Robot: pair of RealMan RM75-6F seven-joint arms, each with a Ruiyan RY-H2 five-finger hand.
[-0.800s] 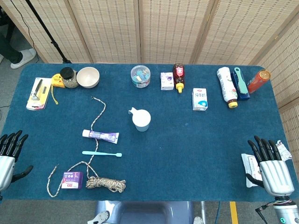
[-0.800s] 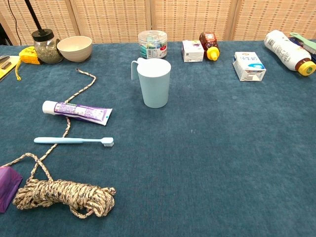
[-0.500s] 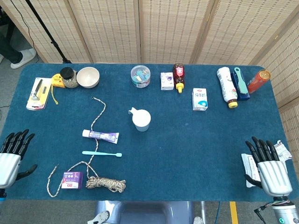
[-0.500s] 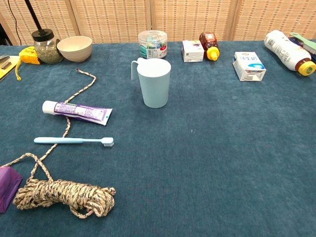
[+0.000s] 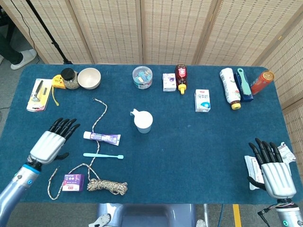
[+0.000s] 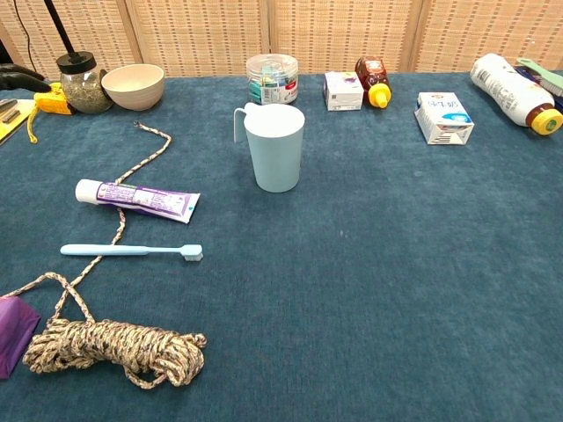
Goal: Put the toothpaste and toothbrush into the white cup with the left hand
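Observation:
The white cup (image 5: 143,121) (image 6: 274,147) stands upright mid-table with its handle to the left. Left of it lies the toothpaste tube (image 5: 102,137) (image 6: 136,196), and just nearer me the pale blue toothbrush (image 5: 103,155) (image 6: 132,251), bristles toward the right. My left hand (image 5: 50,141) hovers left of the toothpaste, fingers spread, holding nothing; only a dark fingertip (image 6: 22,79) of it shows in the chest view. My right hand (image 5: 273,169) stays open at the table's front right corner.
A rope (image 5: 106,185) (image 6: 110,349) trails from the far side under the toothpaste and toothbrush to a coil near the front edge, beside a purple packet (image 5: 73,182). Bowl (image 5: 89,78), jar, boxes and bottles line the far edge. A white packet (image 5: 254,171) lies by my right hand.
My left hand has swung in from the table's front left edge to a spot just left of the toothpaste. The right hand has barely moved.

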